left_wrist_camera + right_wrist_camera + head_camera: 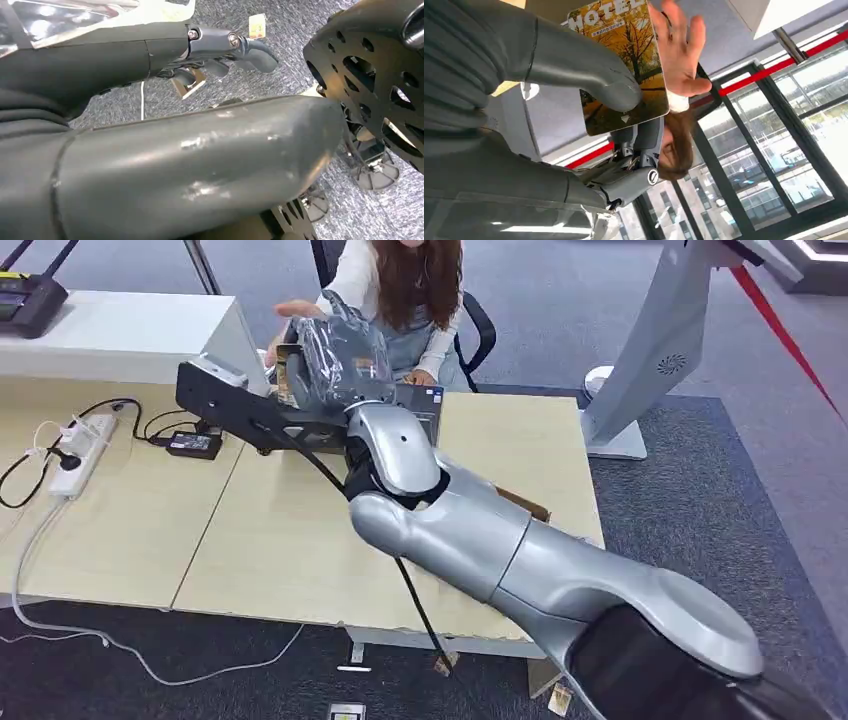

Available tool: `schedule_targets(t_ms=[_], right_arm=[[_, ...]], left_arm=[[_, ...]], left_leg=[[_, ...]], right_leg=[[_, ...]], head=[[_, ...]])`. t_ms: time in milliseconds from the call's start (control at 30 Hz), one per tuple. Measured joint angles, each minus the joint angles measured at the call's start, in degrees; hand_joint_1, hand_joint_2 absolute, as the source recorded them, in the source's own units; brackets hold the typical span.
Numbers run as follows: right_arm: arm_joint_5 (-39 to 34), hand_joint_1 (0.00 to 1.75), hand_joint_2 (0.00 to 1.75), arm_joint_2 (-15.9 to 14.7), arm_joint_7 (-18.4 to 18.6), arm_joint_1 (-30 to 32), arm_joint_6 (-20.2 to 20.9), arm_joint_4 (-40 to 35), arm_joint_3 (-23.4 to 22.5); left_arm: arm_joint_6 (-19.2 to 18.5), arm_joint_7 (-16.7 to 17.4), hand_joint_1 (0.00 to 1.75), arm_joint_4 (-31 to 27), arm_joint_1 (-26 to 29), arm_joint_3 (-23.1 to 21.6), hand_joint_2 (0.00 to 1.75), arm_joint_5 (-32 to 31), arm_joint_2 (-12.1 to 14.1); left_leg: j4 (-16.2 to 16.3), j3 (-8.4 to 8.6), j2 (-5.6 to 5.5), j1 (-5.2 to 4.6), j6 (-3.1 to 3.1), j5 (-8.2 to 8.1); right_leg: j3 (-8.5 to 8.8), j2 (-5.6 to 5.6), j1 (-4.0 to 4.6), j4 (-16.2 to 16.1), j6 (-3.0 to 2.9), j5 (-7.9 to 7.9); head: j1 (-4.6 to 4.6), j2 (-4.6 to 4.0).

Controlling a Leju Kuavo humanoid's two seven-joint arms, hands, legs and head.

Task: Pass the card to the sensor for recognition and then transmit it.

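Nearest to me, my left hand [220, 55] hangs low beside the robot's body, over grey carpet; its dark fingers are open and I see nothing in them.

Further out, my right arm reaches forward across the pale wooden table [280, 540] toward the far edge. My right hand [335, 360], wrapped in a shiny plastic cover, is raised above a laptop. From the wrist camera, the thick grey thumb presses on the face of the card [624, 65], a yellow autumn-tree picture with the word MOTEL, while darker fingers [639, 150] back it from behind. So the card is pinched in my right hand, held up off the table.

Beyond the hand, a seated person's open hand [681, 55] is touching or nearly touching the card's far edge, palm spread.

My judgement of the risks: if I let go before the person has a firm hold, the card could drop onto the table or behind the laptop. If I hold too long while they pull, the card may bend or slip askew. The plastic cover may also make the pinch slippery.
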Motion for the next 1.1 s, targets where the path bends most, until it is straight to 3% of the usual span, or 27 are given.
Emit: schedule_targets(t_ms=[500, 600, 733, 1100], right_arm=[[-2.6, 1.75, 1.75, -0.1, 0.5, 0.4, -2.2, 5.5, 3.9], [-3.6, 1.75, 1.75, -0.3, -1.7, 0.7, -4.4, 9.4, 3.8], [-3.6, 1.75, 1.75, -1.8, -4.3, 0.7, -6.7, 15.0, 1.9], [1.4, 1.75, 1.75, -6.4, -4.7, 1.7, -8.5, 19.1, -4.8]], left_arm=[[0.0, 0.7, 0.00, 0.0, 0.2, 0.0, 0.00, 1.2, 0.0], [0.6, 1.3, 0.00, 0.0, 0.4, 0.2, 0.00, 1.7, 0.2], [1.2, 2.4, 0.00, 0.0, 0.7, 0.4, 0.00, 1.7, 0.4], [2.4, 2.2, 0.00, 0.0, 0.7, 0.7, 0.00, 0.7, 0.4]], left_leg=[[0.0, 0.01, 0.01, 0.03, 0.00, 0.00], [0.0, 0.03, 0.02, 0.03, 0.00, 0.00], [0.0, 0.04, -0.01, 0.02, 0.00, 0.00], [0.0, 0.05, 0.04, 0.05, 0.00, 0.00]], right_leg=[[-0.01, 0.00, 0.00, 0.0, 0.00, -0.01], [0.00, 0.01, 0.00, 0.0, 0.00, 0.00], [0.02, 0.00, 0.00, 0.0, 0.00, 0.01], [-0.01, 0.01, -0.03, 0.0, 0.00, 0.02]], head=[[0.00, 0.00], [0.00, 0.00], [0.02, 0.00], [-0.02, 0.00]])
